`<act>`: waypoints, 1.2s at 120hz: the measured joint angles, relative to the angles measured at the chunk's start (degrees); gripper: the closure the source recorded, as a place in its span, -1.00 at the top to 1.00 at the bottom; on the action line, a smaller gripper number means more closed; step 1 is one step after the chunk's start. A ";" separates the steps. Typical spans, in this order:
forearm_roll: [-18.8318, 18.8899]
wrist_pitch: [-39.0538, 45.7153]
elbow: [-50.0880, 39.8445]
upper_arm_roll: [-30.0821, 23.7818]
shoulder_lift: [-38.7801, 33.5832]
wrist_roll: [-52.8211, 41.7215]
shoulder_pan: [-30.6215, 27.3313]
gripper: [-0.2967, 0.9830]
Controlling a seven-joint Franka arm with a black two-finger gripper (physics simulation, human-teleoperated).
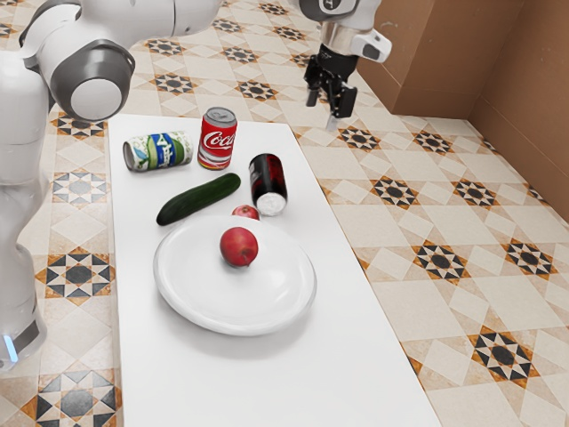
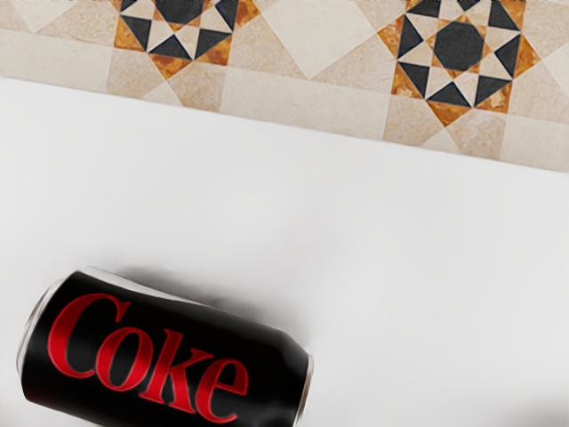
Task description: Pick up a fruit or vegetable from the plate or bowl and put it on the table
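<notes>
Red fruit rests on the plate as the gripper hangs raised and pointing down, its fingers apart.
The arm reaches in from the exterior view's left, the hand above and near the table's far right corner there. A black can lies near the right-hand long edge, bare tabletop between them. Strips of tabletop flank the plate; a broader stretch runs toward the exterior view's lower edge.
</notes>
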State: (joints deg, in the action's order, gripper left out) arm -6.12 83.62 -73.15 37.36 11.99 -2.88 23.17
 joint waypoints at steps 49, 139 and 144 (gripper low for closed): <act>-0.53 0.72 0.30 -5.38 0.01 0.38 0.10 0.54; 6.07 13.59 -41.82 -24.39 -22.69 5.57 0.39 0.54; 6.08 14.46 -42.49 -24.66 -22.51 5.87 0.41 0.54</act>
State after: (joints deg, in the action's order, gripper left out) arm -0.04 98.08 -115.63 12.70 -10.52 2.99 23.58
